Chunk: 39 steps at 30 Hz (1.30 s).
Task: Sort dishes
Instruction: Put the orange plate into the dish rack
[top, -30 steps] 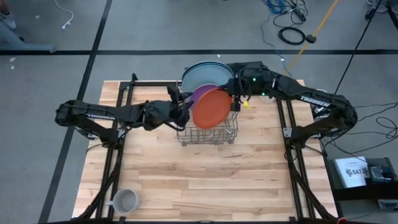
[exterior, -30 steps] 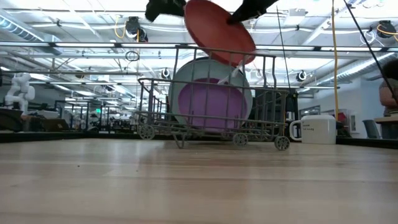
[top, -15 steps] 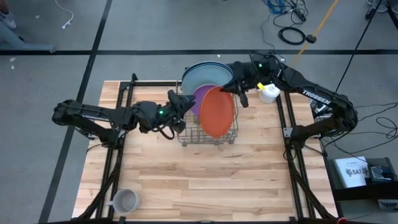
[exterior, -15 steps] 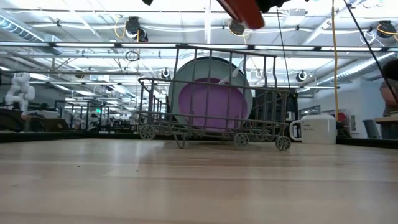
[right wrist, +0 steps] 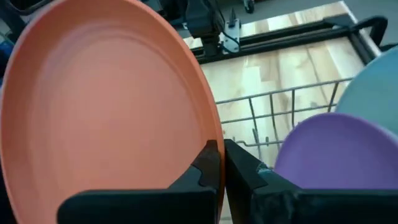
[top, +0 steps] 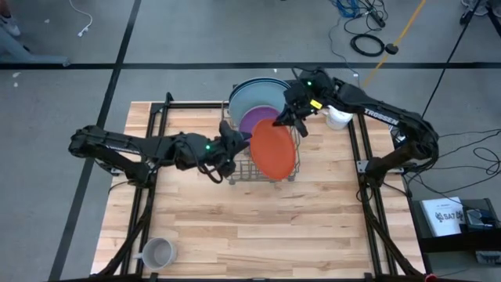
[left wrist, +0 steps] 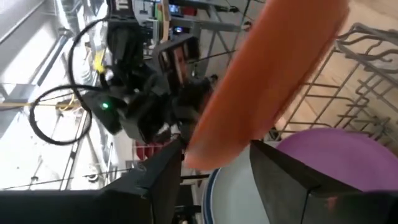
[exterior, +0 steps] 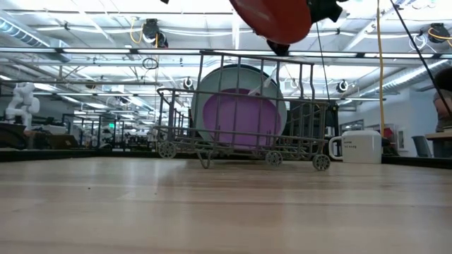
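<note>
My right gripper (top: 285, 122) holds an orange plate (top: 274, 150) in the air above the wire dish rack (top: 262, 171). In the low view the plate (exterior: 272, 17) hangs over the rack's top rail (exterior: 247, 55). A purple plate (top: 257, 120) and a large grey plate (top: 252, 97) stand on edge in the rack's far slots. My left gripper (top: 235, 147) is open just left of the orange plate. In its wrist view its fingers (left wrist: 155, 180) stand on either side of the plate's rim (left wrist: 205, 146) without touching it. My right gripper pinches the orange plate's rim (right wrist: 214, 140) between its two fingers, one finger (right wrist: 208, 163) on the plate's inner face and the other on its back. It comes from the far right, slanting down. The plate is lifted clear above the rack, tilted steeply.
A white mug (top: 338, 117) stands right of the rack near the table's far right, also in the low view (exterior: 360, 146). A grey mug (top: 156, 252) sits at the near left corner. Bare wood lies in front of the rack (exterior: 212, 204).
My right gripper has rolled, still shut on the orange plate. The plate has stayed tilted steeply over the rack. My left gripper has rolled and stayed open beside the plate.
</note>
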### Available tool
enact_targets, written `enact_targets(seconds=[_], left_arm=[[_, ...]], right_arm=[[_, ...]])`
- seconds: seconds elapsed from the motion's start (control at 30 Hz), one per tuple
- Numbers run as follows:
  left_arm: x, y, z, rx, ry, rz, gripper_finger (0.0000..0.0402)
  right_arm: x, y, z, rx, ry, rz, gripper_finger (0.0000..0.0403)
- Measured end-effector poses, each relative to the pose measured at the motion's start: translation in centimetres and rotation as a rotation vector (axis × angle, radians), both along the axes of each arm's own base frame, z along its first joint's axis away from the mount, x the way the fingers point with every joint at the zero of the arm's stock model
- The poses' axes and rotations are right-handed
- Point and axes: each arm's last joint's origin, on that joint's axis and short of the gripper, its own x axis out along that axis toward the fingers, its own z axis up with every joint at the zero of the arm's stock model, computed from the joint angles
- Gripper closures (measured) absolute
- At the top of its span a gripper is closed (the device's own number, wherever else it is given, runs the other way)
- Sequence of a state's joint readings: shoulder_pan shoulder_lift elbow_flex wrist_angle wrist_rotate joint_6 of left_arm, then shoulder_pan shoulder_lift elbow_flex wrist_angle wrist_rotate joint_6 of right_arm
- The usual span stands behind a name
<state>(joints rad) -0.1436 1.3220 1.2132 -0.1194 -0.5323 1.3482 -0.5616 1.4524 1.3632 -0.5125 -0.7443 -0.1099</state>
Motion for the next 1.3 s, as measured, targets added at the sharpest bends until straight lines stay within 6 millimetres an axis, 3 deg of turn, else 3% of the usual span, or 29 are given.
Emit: enact_targets(seconds=[0.37,0.7,1.07,1.3], left_arm=[[0.1,0.2,0.0,-0.023,0.000,-0.063,0.0210],[1.9,0.2,-1.7,-0.020,0.049,-0.078,0.0212],[2.4,0.1,-2.2,-0.036,0.042,-0.083,0.0330],[2.5,0.0,-2.2,-0.096,0.023,-0.086,0.0360]], right_arm=[[0.9,-0.2,-0.9,0.074,0.016,0.030,0.0402],[1.2,0.5,-1.2,0.091,0.051,0.023,0.0402],[1.2,0.7,-1.1,0.095,0.056,0.018,0.0399],[1.2,0.7,-0.9,0.096,0.046,0.017,0.0398]])
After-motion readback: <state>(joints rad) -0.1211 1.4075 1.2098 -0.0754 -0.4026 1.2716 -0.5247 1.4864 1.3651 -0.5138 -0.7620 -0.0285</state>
